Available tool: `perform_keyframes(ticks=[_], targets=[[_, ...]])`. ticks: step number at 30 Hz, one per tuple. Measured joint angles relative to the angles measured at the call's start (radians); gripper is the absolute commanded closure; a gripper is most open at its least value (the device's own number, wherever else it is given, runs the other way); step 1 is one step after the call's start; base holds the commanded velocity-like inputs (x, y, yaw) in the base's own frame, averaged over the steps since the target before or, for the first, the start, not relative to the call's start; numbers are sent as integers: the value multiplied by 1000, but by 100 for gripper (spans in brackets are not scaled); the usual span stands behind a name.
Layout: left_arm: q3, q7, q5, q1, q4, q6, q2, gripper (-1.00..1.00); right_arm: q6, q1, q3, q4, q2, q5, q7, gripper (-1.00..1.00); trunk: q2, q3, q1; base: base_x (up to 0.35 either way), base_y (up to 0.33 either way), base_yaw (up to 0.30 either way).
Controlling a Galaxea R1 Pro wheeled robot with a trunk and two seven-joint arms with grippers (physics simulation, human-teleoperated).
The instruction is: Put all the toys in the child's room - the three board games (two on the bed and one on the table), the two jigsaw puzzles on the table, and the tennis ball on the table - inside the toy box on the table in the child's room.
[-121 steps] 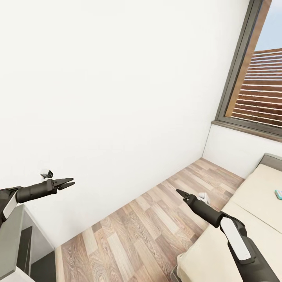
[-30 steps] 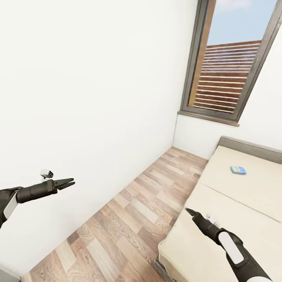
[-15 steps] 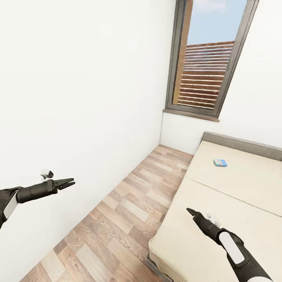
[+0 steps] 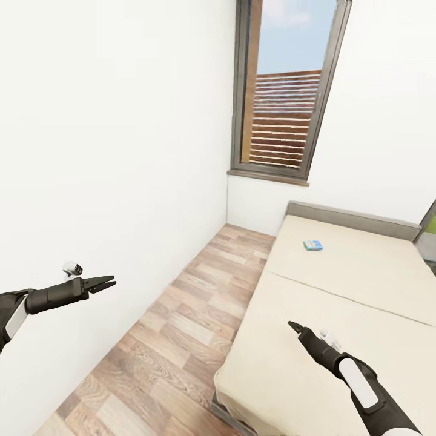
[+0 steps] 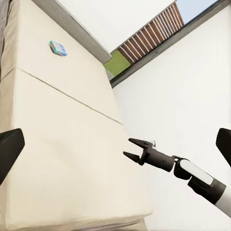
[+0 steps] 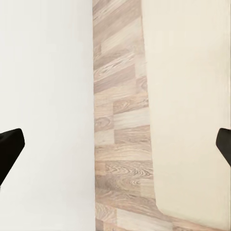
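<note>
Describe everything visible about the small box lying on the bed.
The small box is a flat rectangle with a mostly blue lid carrying lighter and green patches; its print is too small to read. It lies flat on the far section of the beige mattress of the bed, just beyond the seam between the two mattress parts and short of the grey headboard. Only the mattress touches it. The left wrist view shows it too. Both grippers are well away from it.
</note>
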Motion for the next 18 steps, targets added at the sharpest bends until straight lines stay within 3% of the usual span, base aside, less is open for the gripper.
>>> perform_keyframes(ticks=[18], targets=[[2,-1,0,2,0,0,1,-100,-1,0,1,0,2,2,0,-100,0,22,0,0,0,-219]])
